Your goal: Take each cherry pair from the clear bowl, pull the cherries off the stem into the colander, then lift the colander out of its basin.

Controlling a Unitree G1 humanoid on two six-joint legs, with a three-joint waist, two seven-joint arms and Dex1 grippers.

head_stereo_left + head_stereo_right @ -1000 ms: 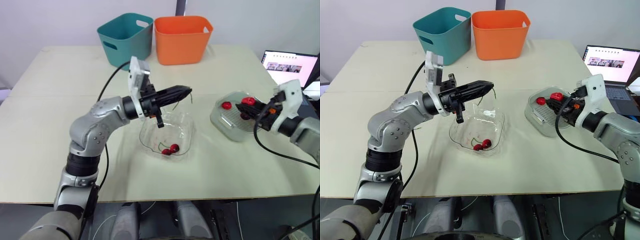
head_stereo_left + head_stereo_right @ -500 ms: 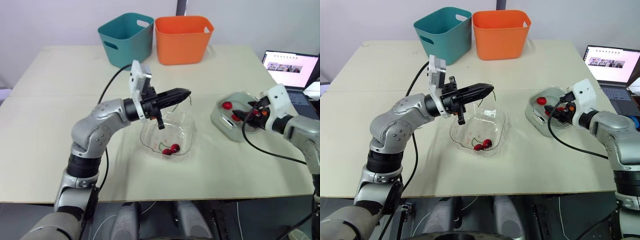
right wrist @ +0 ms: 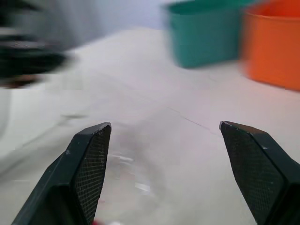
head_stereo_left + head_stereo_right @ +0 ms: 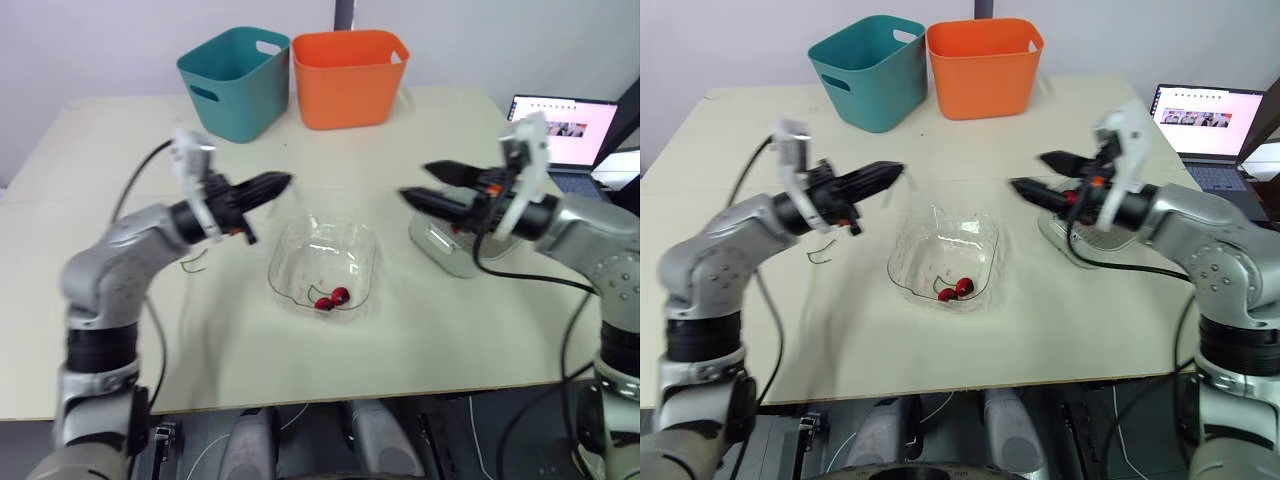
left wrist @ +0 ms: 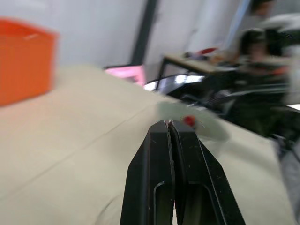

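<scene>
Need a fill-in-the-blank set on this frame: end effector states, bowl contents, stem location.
The left end effector is ___.
The right end effector is ___.
The clear bowl holds ___ cherry pair.
The bare stem lies on the table to the clear bowl's ___.
Missing words: shut; open; one; left.

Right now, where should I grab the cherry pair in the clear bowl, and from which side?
Grip the cherry pair by its green stem, coming straight down through the clear bowl's open top; the bowl's walls block sideways approaches.
</scene>
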